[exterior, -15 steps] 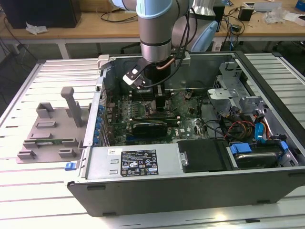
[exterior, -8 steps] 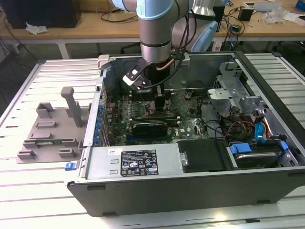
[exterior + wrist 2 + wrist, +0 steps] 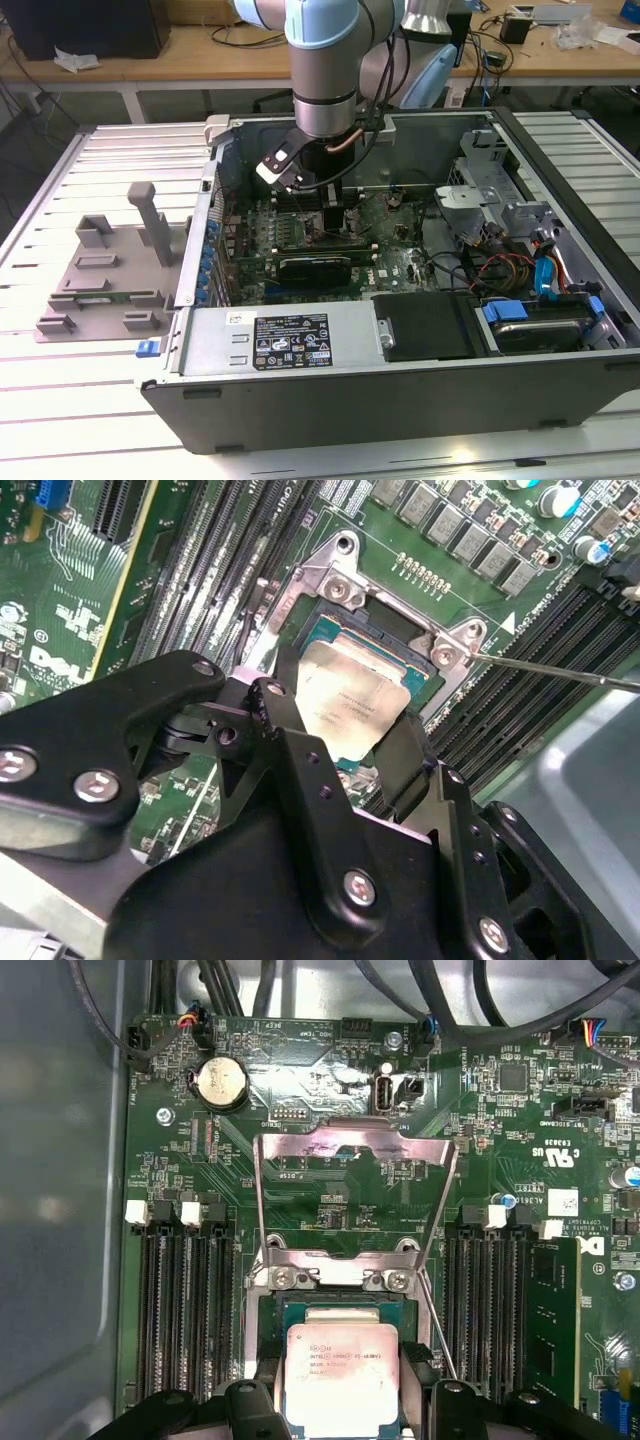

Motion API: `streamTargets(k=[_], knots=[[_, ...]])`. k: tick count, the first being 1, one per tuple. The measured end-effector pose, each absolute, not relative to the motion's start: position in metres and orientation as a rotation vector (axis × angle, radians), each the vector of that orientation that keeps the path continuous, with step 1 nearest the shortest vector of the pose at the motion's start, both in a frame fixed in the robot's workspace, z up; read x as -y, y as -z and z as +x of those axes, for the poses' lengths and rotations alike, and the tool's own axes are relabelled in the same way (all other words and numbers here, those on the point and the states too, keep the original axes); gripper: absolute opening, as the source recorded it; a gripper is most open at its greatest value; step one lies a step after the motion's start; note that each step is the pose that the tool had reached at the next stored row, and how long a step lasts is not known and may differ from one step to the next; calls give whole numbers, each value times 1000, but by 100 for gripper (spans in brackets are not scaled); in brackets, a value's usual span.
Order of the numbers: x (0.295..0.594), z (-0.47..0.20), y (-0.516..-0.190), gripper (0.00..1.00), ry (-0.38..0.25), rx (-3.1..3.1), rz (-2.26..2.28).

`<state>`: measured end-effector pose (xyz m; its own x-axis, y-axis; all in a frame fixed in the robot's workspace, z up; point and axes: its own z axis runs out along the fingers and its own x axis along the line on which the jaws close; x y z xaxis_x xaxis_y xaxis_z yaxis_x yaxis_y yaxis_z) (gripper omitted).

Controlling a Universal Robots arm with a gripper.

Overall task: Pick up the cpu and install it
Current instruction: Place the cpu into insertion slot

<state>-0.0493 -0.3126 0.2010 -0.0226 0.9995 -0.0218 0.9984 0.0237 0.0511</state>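
Exterior view's upper middle has the grey robot arm (image 3: 322,90) reaching down into the open dark computer case (image 3: 400,395). In the first wrist view, the black two-finger gripper (image 3: 343,1400) clamps opposite edges of the small square silver-topped cpu (image 3: 343,1365), which sits over the black-framed motherboard socket (image 3: 300,1306), just beside its raised metal load plate (image 3: 355,1150).

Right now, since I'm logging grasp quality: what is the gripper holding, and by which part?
The gripper holds the cpu, clamped by two opposite side edges, over the open socket.

Bright, even light glares off the cpu (image 3: 342,1375) and leaves the computer case (image 3: 400,400) interior dimmer.
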Motion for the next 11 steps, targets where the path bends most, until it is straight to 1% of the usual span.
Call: streamTargets(k=[11], knots=[[313, -49, -198, 55, -33, -2210, 2160]])
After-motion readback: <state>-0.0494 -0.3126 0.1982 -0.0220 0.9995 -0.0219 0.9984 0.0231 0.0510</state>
